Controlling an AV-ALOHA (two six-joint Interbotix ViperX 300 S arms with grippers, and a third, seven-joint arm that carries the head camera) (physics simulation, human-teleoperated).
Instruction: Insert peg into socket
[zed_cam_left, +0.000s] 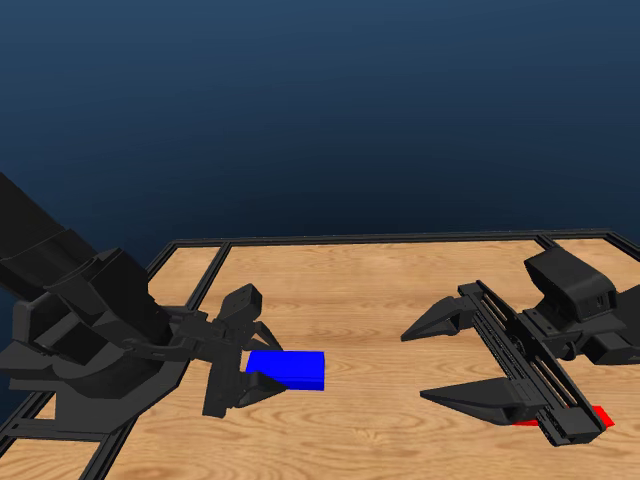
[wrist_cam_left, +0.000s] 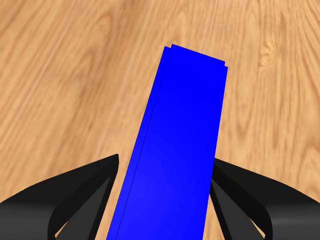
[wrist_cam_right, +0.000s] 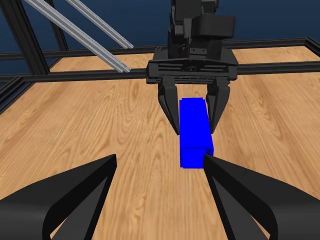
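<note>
Wooden table (zed_cam_left: 380, 300) carries one red peg (zed_cam_left: 600, 416), mostly hidden under the right gripper (zed_cam_left: 440, 362), whose fingers (zed_cam_left: 470, 400) spread wide. Farther left, one blue socket (zed_cam_left: 288, 369) lies flat, long axis along the left gripper (zed_cam_left: 250, 350), its fingers (zed_cam_left: 262, 387) flanking it, grip uncertain.

Wooden table (zed_cam_left: 380, 300) w/ blue socket (zed_cam_left: 292, 369), red peg (zed_cam_left: 600, 416) flat on top
</note>
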